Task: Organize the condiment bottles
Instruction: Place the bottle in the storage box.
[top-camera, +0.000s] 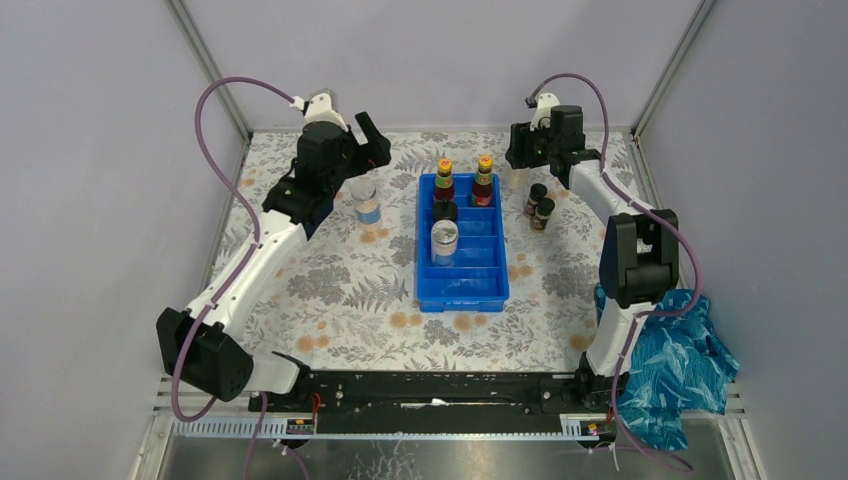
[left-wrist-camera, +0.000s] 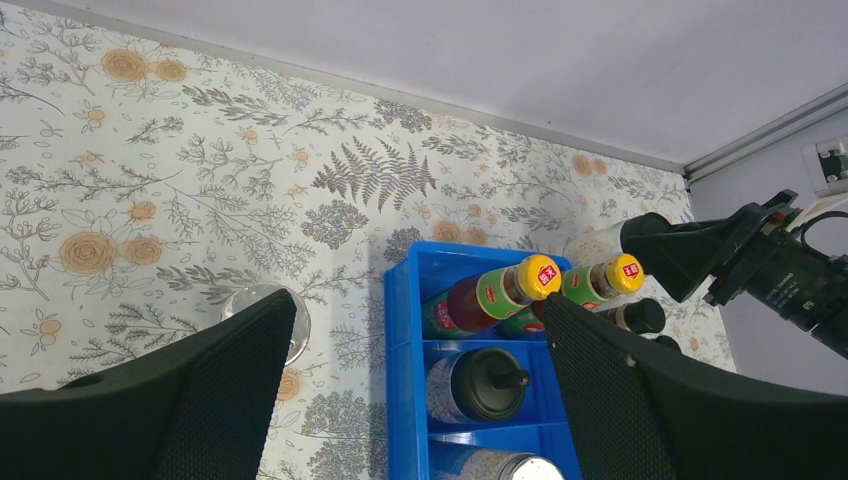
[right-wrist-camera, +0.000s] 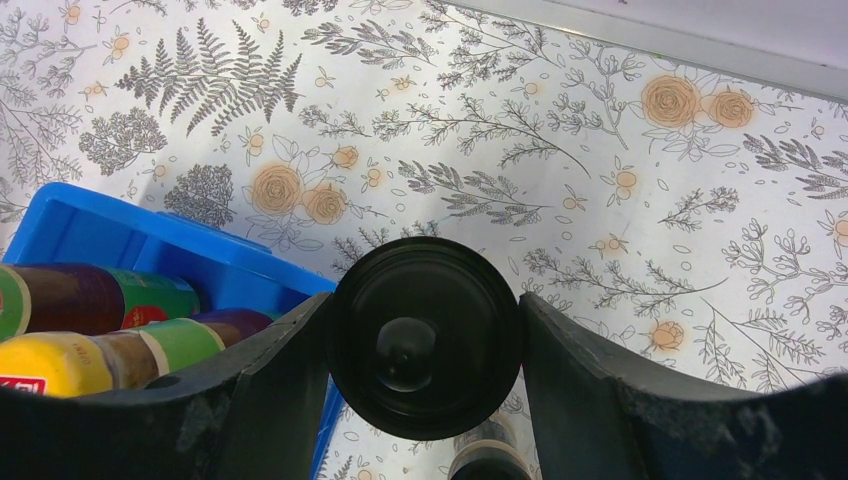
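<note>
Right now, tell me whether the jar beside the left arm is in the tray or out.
Out. The jar stands upright on the table, left of the tray, apart from it.

Left arm (top-camera: 255, 270): white links, black joints
Right arm (top-camera: 610, 340): same white, black
Cables (top-camera: 198, 115): purple, looping
Left gripper (left-wrist-camera: 415, 303): black, mesh-textured fingers (left-wrist-camera: 230, 390)

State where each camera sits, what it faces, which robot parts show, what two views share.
Top external: above, behind the robot, looking down on the table, blue tray, both arms.
Left wrist: on the left arm, facing the tray's far end past the open left gripper.
Right wrist: on the right arm, looking down at the black-capped bottle in the right gripper.
Shared: both wrist views show the red bottles.
</note>
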